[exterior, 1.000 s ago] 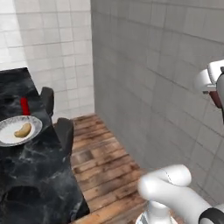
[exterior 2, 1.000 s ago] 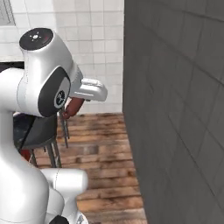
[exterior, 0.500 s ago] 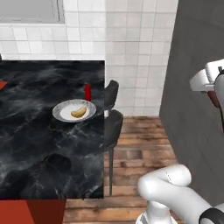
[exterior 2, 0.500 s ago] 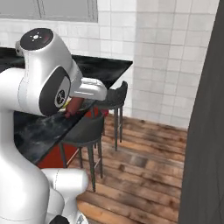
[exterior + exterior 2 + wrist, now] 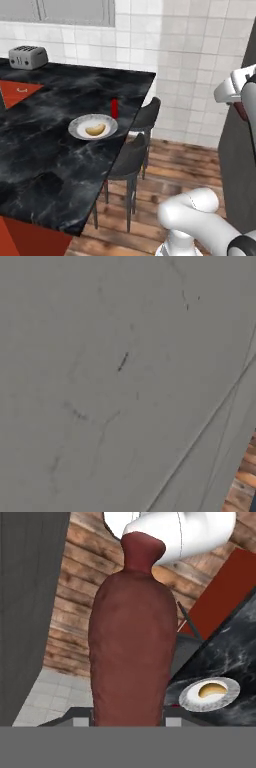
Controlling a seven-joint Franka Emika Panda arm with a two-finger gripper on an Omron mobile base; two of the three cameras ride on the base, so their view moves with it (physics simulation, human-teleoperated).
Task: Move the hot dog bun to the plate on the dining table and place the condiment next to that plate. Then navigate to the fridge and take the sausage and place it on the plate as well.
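Left base view | base has swung round; dining table point(image 5: 55, 165) now more fully in view, hot dog bun point(image 5: 95, 130) on plate point(image 5: 77, 131), condiment point(image 5: 114, 107) just beside | gripper point(image 5: 127, 714) pinching sausage point(image 5: 132, 657) | remaining: lower it onto plate

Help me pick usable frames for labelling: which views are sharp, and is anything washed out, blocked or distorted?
Left base view: evenly lit, slightly soft; the dining table top shows a faint sheen, and the plate, hot dog bun and condiment read clearly. Right base view: a flat grey surface very close to the lens, no detail. Hand view: the sausage looms large, blocking much; the plate sits small beyond.
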